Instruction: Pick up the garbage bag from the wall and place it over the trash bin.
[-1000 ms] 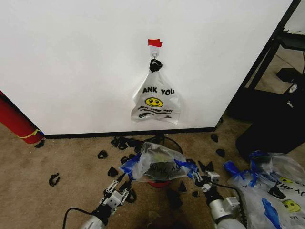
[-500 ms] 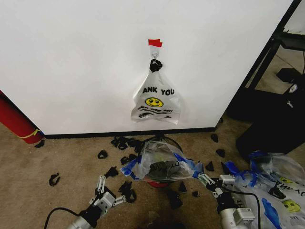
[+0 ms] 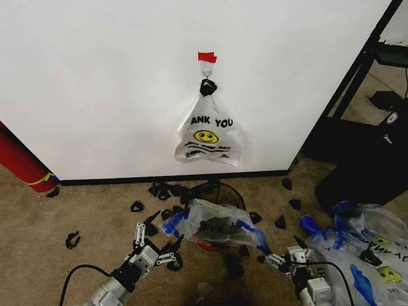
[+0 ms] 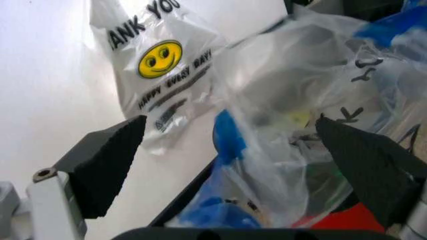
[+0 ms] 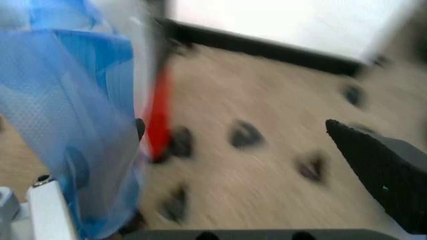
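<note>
The garbage bag [image 3: 217, 223], thin white plastic with blue handles, lies draped over the trash bin [image 3: 229, 189], whose black rim and red base peek out. My left gripper [image 3: 156, 243] stands open just left of it, touching nothing. My right gripper [image 3: 285, 252] stands open with the bag's right handle still caught on its left finger. In the left wrist view the bag [image 4: 313, 100] and a blue handle lie beyond the open gripper [image 4: 233, 150]. The right wrist view has a blue handle [image 5: 73, 125] draped over the open gripper's left finger. On the wall [image 3: 95, 83] another bag of the same print [image 3: 207, 134] hangs from the hook.
A red cylinder with a yellow band [image 3: 22, 166] leans at the left. Black clips [image 3: 137, 206] litter the carpet around the bin. A pile of similar bags [image 3: 363, 252] lies at the right, with a black rack [image 3: 366, 127] behind it.
Both grippers have let go of the bag's blue handles, and the left one has risen. The bag has shifted toward me, baring the bin's back rim.
</note>
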### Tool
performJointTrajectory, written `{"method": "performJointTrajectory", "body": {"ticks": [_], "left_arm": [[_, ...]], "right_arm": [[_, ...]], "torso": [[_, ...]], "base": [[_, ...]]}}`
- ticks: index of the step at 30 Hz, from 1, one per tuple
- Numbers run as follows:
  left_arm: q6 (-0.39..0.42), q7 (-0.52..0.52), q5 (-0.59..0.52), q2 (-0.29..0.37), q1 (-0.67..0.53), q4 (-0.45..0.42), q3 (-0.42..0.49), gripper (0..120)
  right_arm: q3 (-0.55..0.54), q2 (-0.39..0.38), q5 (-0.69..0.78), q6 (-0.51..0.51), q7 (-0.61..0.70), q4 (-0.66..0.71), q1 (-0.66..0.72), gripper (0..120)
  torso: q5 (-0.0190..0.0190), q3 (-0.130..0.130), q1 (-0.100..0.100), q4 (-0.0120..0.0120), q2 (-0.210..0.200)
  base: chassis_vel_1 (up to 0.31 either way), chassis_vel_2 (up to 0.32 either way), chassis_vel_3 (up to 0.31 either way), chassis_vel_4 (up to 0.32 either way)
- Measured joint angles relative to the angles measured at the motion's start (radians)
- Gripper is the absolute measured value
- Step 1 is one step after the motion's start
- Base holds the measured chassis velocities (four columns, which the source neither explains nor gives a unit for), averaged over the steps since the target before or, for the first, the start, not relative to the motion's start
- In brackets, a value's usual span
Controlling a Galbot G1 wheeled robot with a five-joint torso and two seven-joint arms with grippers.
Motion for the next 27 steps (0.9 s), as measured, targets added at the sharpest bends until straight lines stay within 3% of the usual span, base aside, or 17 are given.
{"method": "performJointTrajectory", "body": {"ticks": [5,6,9,13,14,20,24,27], "left_arm": [[-0.001,-0.004,-0.021,0.014,-0.009,0.014,0.004,100],[-0.001,-0.004,-0.021,0.014,-0.009,0.014,0.004,100],[-0.008,-0.009,-0.033,0.020,-0.011,0.023,0.002,100],[-0.011,-0.018,-0.036,0.020,-0.012,0.023,0.003,100],[-0.011,-0.018,-0.036,0.020,-0.012,0.023,0.003,100],[-0.006,-0.019,-0.025,0.002,-0.014,0.020,0.020,100],[-0.002,-0.020,-0.035,-0.005,-0.016,0.014,0.018,100],[0.014,-0.031,-0.106,-0.002,-0.033,-0.005,0.002,100]], "right_arm": [[0.080,0.030,-0.005,0.186,-0.440,-0.136,0.106,100],[0.080,0.030,-0.005,0.186,-0.440,-0.136,0.106,100],[0.208,0.043,0.004,0.278,-0.791,-0.235,0.156,100],[0.321,0.050,0.033,0.320,-1.108,-0.346,0.220,100],[0.321,0.050,0.033,0.320,-1.108,-0.346,0.220,100],[0.349,0.061,0.225,0.327,-1.408,-0.461,0.286,100],[0.349,0.071,0.308,0.314,-1.543,-0.457,0.288,100],[0.359,0.078,0.424,0.283,-1.602,-0.394,0.272,100]], "torso": [[0.0001,0.000,0.000,0.0001,0.000],[0.0001,0.000,0.000,0.0001,0.000],[0.0001,0.000,0.000,0.0000,0.000],[0.0001,0.000,0.000,0.0000,0.000],[0.0001,0.000,0.000,0.0000,0.000],[0.0002,0.000,0.000,0.0000,0.000],[0.0001,0.000,0.000,0.0000,0.000],[0.0000,0.000,0.000,-0.0002,0.000]], "base": [[0.000,0.000,0.000,0.000],[0.000,0.000,0.000,0.000],[0.000,0.000,0.000,0.000],[0.000,0.000,0.000,0.000],[0.000,0.000,0.000,0.000],[0.000,0.000,0.000,0.000],[0.000,0.000,0.000,0.000],[0.000,0.000,0.000,0.000]]}}
